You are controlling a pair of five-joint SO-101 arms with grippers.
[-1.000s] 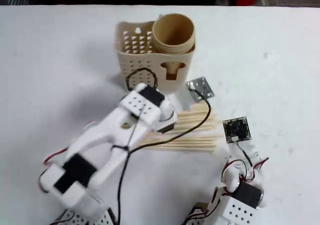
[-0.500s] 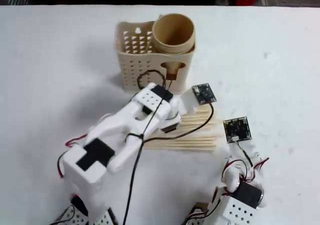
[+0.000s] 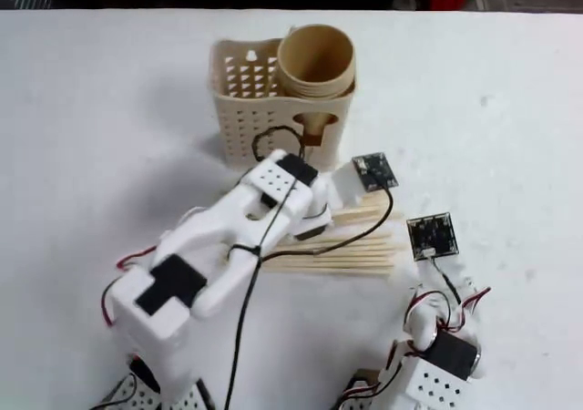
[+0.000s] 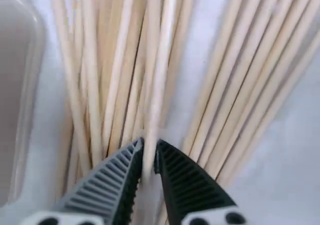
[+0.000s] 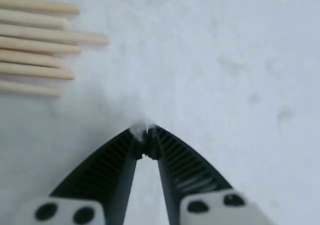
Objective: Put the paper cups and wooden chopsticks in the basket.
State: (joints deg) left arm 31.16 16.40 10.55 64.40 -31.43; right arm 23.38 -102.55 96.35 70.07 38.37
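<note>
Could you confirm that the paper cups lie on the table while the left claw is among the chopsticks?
Not quite: the high view shows the paper cups standing in the basket; the left claw is indeed among the chopsticks.

Beige perforated basket [image 3: 239, 109], tan cups [image 3: 316, 59], pale chopsticks [image 3: 364, 260], white table [image 3: 510, 109].

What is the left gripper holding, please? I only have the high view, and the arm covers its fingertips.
Observer: The left gripper is pinched shut on one chopstick, with the other chopsticks lying on either side of it.
Operator: Thank you. Is the right gripper open?
Observer: No, the right gripper is shut, with nothing between its fingertips.
Operator: Is it over the chopsticks?
Observer: No, it is over bare table, with the chopsticks' ends off to one side.
</note>
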